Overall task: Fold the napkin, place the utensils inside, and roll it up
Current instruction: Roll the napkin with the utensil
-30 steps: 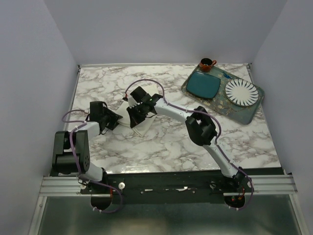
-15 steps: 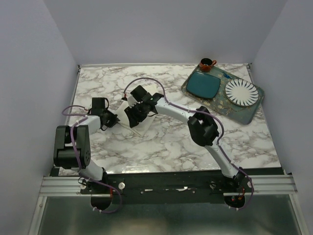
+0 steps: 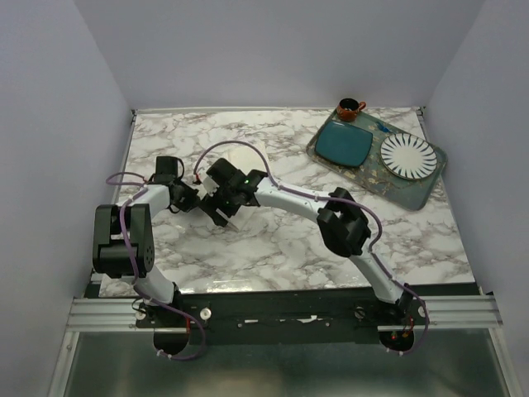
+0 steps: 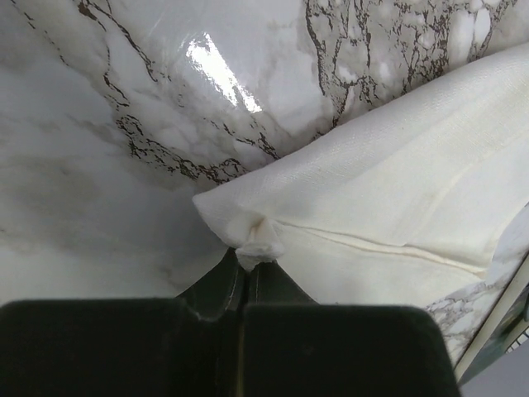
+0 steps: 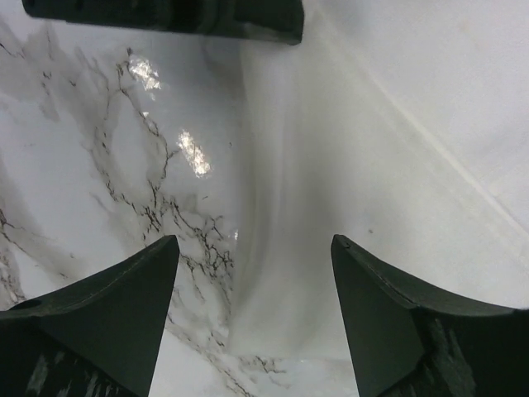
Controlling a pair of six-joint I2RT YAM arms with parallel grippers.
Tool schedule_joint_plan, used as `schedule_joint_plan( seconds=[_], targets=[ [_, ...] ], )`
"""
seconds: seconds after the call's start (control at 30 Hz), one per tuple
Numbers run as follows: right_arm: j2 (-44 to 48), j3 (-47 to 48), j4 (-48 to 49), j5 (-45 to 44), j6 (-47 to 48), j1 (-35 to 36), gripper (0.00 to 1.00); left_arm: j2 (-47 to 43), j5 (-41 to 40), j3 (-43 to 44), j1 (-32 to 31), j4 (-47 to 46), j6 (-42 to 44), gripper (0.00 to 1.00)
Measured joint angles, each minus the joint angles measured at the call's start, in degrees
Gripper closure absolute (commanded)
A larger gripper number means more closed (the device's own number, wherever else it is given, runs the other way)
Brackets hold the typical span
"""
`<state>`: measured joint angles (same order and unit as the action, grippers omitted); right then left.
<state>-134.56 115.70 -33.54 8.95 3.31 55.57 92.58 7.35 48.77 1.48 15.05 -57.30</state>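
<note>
Pale lavender walls close in a marble-patterned bench (image 3: 281, 240), with both arms reaching over its left-centre part. The napkin (image 4: 397, 190) lies there on the marble, cream and plain, with a seam running across it. In the top view the arms hide most of it.

The left gripper (image 4: 246, 263) is pressed together, pinching one bunched corner of the napkin just off the bench surface. The right gripper (image 5: 254, 241) is just beside it. Its jaws are spread wide over the napkin's edge, with cloth and marble both showing between them, and it holds nothing.

Well apart, at the far right of the bench, a tray (image 3: 430, 188) carries a teal square plate (image 3: 345, 142) and a white ribbed round plate (image 3: 407, 155). A small brown cup (image 3: 349, 107) stands at the tray's far corner. The spoon (image 3: 383, 127) shows only as a thin blue sliver on the tray near the far edges of the two plates, too small to make out further.
</note>
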Motion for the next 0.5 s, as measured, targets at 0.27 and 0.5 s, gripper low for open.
schedule_joint_plan(
  seconds=[0.27, 0.5],
  targets=[
    [-0.8, -2.9, 3.9, -13.3, 3.5, 5.7, 0.27, 1.2, 1.2, 1.0, 0.0, 1.3, 0.0, 1.00],
    [-1.6, -3.7, 6.3, -20.8, 4.2, 6.4, 0.56, 1.2, 1.4, 1.0, 0.0, 1.4, 0.0, 1.00]
  ],
)
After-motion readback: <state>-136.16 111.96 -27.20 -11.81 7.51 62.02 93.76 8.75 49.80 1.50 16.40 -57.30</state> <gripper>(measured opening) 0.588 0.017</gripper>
